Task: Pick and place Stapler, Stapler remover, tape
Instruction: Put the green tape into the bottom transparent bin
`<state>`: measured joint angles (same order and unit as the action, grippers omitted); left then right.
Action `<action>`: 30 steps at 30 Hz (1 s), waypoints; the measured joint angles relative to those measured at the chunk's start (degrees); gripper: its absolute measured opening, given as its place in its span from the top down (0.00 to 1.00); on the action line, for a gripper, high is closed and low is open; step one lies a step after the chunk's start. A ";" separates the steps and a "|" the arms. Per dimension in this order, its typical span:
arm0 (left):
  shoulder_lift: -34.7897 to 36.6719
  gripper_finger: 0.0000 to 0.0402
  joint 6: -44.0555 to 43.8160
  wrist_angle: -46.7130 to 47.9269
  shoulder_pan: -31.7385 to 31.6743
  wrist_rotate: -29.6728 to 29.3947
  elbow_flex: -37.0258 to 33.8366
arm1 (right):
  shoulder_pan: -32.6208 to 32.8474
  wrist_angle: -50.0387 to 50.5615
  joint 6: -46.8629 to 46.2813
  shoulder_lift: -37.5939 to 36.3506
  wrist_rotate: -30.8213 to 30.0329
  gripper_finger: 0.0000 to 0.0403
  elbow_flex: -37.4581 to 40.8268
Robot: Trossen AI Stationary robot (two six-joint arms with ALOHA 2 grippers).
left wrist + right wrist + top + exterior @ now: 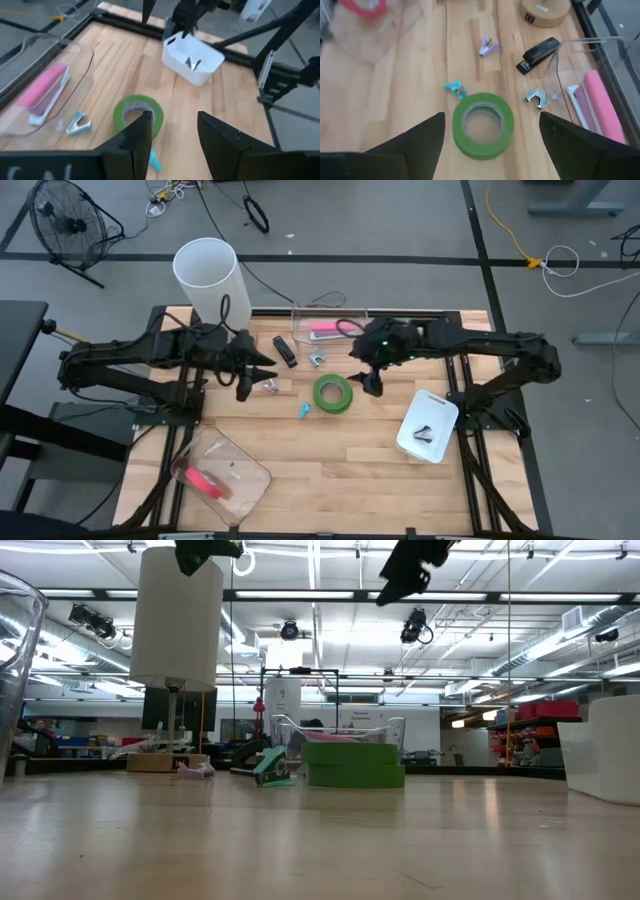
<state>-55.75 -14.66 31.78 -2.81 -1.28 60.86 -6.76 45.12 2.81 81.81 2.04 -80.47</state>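
A green roll of tape (333, 393) lies flat on the wooden table, mid-table; it also shows in the low view (355, 765). My right gripper (372, 383) hovers open above it and just to its right, and the roll shows between the fingers (482, 125). My left gripper (248, 377) is partly open and empty, raised to the left of the roll (138, 114). A teal staple remover (305, 410), a silver one (316, 360), a purple one (268, 385) and a black stapler (285, 350) lie on the table. A pink-red tape roll (200, 480) lies in a clear tub.
A clear box (330, 320) at the far edge holds a pink stapler (324, 330). A white bin (427, 427) at the right holds a small dark object. A tall white cylinder (205, 275) stands at the far left. The clear tub (245, 470) sits near left.
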 joint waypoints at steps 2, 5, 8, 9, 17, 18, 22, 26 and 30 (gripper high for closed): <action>0.24 0.60 -0.07 0.30 0.02 0.04 0.00 | 0.00 -0.29 3.03 1.85 0.03 0.21 0.00; 0.94 0.60 -0.09 0.31 0.02 0.06 0.00 | 0.04 -1.07 6.16 4.49 0.42 0.21 0.00; 2.07 0.60 -0.11 0.47 0.02 0.06 0.00 | 0.04 -1.85 7.20 6.71 0.49 0.21 0.00; 2.41 0.60 -0.11 0.29 0.02 0.06 0.00 | 0.07 -2.06 7.27 7.44 0.65 0.21 0.00; 5.23 0.60 -0.13 3.08 0.02 2.26 0.00 | 0.90 -2.14 10.29 13.64 5.00 0.21 0.01; 5.33 0.60 -0.13 2.97 0.02 2.29 0.03 | 1.21 -2.64 10.53 14.41 5.06 0.21 0.02; 5.62 0.60 -0.13 3.05 0.02 1.82 0.04 | 2.75 -3.49 12.99 17.76 5.07 0.21 0.02; 5.62 0.60 -0.07 3.12 0.02 1.41 0.04 | 4.14 -4.25 14.26 20.99 5.04 0.21 0.01; 5.62 0.60 -0.13 3.05 0.02 1.35 0.04 | 4.88 -5.23 13.99 23.81 4.93 0.21 0.02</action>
<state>-50.13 -14.79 34.83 -2.79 0.07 60.90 -1.89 39.89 16.80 105.62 6.97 -80.44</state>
